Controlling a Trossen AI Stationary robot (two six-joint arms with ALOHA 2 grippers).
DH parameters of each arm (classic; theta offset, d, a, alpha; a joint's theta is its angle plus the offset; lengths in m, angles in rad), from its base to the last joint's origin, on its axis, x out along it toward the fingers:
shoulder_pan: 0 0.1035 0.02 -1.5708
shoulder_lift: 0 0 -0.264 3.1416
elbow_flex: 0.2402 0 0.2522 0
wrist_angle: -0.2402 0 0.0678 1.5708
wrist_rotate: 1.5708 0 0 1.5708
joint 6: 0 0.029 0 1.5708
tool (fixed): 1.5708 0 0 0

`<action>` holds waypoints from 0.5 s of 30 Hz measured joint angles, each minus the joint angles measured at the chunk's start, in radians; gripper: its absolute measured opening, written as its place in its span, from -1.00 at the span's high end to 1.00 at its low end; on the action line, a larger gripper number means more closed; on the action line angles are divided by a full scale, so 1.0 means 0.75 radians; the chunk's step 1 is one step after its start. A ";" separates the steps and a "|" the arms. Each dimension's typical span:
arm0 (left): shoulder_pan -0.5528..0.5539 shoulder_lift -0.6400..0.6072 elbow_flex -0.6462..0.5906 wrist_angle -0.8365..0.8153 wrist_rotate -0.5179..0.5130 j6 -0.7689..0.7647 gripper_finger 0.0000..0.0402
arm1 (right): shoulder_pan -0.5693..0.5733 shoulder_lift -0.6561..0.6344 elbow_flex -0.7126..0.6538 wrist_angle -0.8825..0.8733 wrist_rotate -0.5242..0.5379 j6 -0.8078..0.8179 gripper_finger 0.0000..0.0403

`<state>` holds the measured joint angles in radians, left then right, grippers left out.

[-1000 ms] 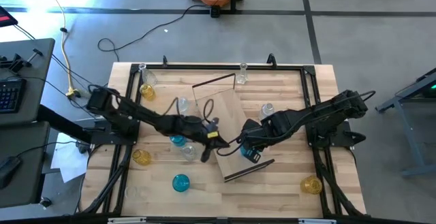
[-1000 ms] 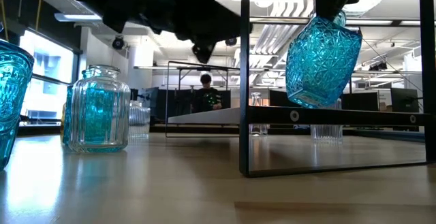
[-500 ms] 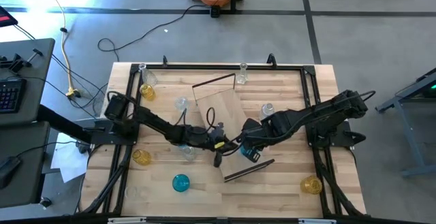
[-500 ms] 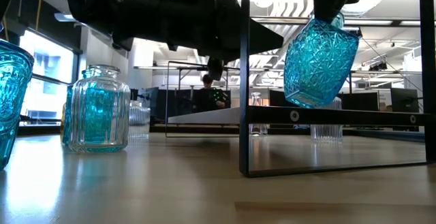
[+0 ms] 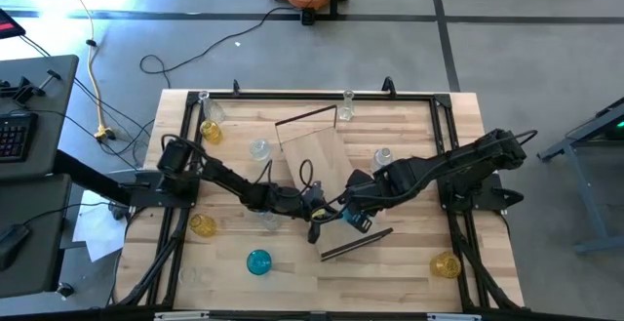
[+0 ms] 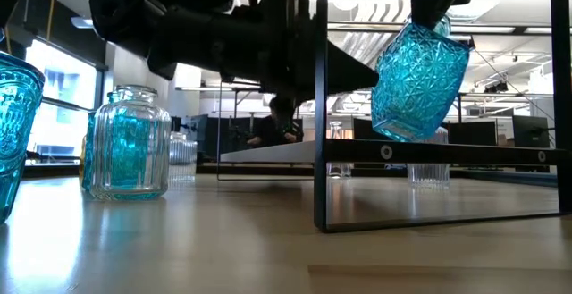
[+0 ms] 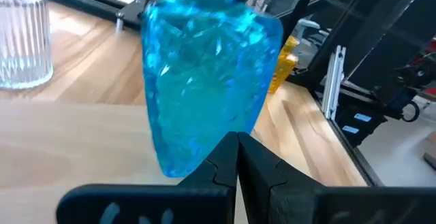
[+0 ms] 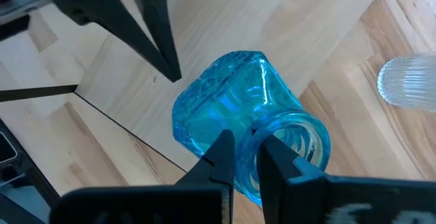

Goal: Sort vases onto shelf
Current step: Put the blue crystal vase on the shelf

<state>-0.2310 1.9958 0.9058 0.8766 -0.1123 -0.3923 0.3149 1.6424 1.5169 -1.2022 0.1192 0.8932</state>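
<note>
Hanging tilted above the shelf [image 6: 420, 151] in the right half of the low view, a blue vase [image 6: 420, 79] is pinched at its rim by the right gripper [image 8: 246, 157]; the right wrist view shows 1 finger inside the mouth and 1 outside it. In the high view this gripper [image 5: 353, 216] sits just right of centre, over the lower end of the shelf [image 5: 322, 155], which lies askew across the middle of the table [image 5: 409, 272].

The left gripper [image 5: 314, 225] shows at centre in the high view, just left of the right one. In the left wrist view its 2 fingers [image 7: 225, 166] are pressed together with nothing between them, their tips close under the blue vase [image 7: 208, 67]; whether they touch the glass is hard to tell.

1 ribbed clear jar [image 6: 127, 144] stands at the left of the low view, with part of a blue vessel [image 6: 16, 124] at the left edge. In the high view, a round blue vase [image 5: 258, 261] stands at lower centre, amber vases at left [image 5: 202, 225], upper left [image 5: 211, 132] and lower right [image 5: 446, 264], and clear vases [image 5: 382, 156] near the top rail [image 5: 347, 106] and right of the shelf.
</note>
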 joint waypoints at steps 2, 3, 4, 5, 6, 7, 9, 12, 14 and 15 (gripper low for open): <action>0.000 0.014 0.001 0.013 0.000 0.000 0.99 | 0.000 0.000 0.000 0.005 -0.016 0.000 0.94; 0.000 0.016 0.006 0.008 0.001 0.000 0.99 | 0.000 0.000 0.000 0.008 -0.025 0.002 0.94; 0.000 0.016 0.014 0.009 0.006 0.001 0.99 | 0.000 0.000 0.000 0.009 -0.031 0.008 0.94; 0.001 0.015 0.025 0.016 0.014 0.003 0.99 | 0.001 0.000 0.000 0.010 -0.032 0.010 0.94; 0.001 0.013 0.035 0.019 0.023 0.009 0.99 | 0.001 0.000 0.000 0.010 -0.032 0.010 0.94; 0.000 0.013 0.044 0.018 0.032 0.013 0.99 | 0.003 0.000 0.000 0.010 -0.032 0.010 0.94; 0.000 0.013 0.062 0.009 0.044 0.030 0.99 | 0.004 0.000 0.000 0.013 -0.032 0.010 0.94; 0.002 0.013 0.089 -0.031 0.063 0.037 0.99 | 0.007 0.000 0.000 0.014 -0.035 0.010 0.94; 0.002 0.013 0.095 -0.059 0.068 0.036 0.99 | 0.009 0.000 -0.001 0.014 -0.034 0.010 0.94; 0.002 0.013 0.096 -0.070 0.069 0.036 0.99 | 0.009 0.001 -0.001 0.014 -0.034 0.011 0.94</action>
<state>-0.2295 2.0056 0.9775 0.8245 -0.0605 -0.3653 0.3218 1.6428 1.5162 -1.1915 0.0937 0.9012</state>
